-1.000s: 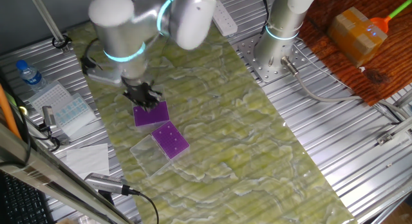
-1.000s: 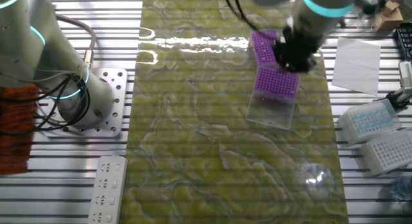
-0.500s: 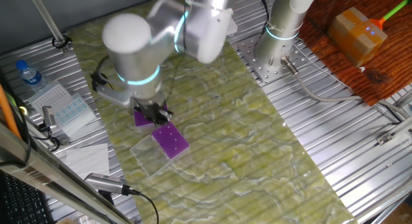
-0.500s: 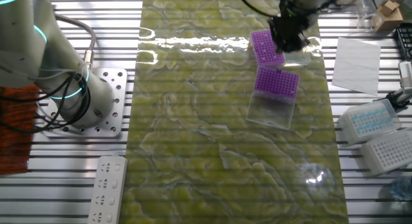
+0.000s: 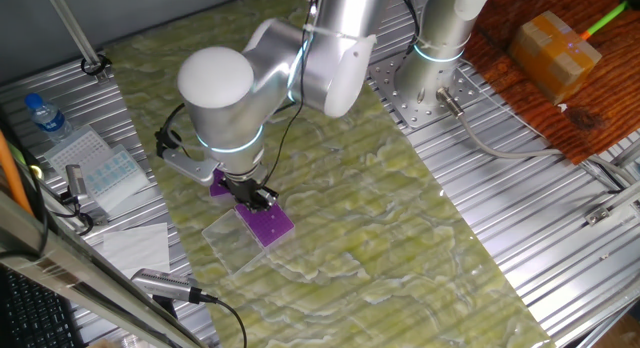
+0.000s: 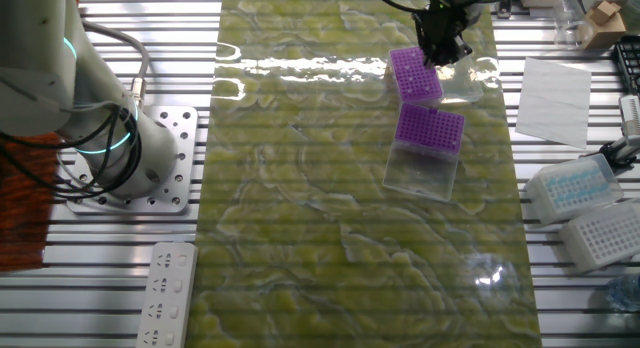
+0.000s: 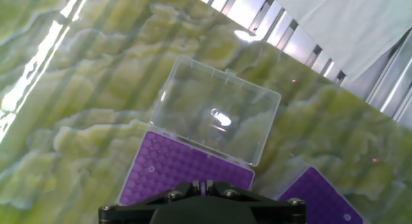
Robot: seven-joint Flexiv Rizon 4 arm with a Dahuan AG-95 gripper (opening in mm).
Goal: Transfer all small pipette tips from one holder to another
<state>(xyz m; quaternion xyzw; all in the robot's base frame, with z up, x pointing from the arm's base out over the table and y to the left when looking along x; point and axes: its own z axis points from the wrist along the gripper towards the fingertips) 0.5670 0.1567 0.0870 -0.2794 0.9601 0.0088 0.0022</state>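
Jaws I cannot judge: the gripper (image 6: pixel 440 50) shows only as a dark housing in the hand view, fingers hidden, and I can't tell if a tip is held. Over the last second I've swung the arm along the worktop (image 5: pixel 400 218), from the far purple rack (image 6: pixel 414 74) to over the near rack (image 6: pixel 430 127), whose clear lid (image 7: pixel 215 109) lies open flat. I read this as a transfer stroke. The small pipette tips show as pale specks on the near rack, pointing down into their holes, long axis upright.
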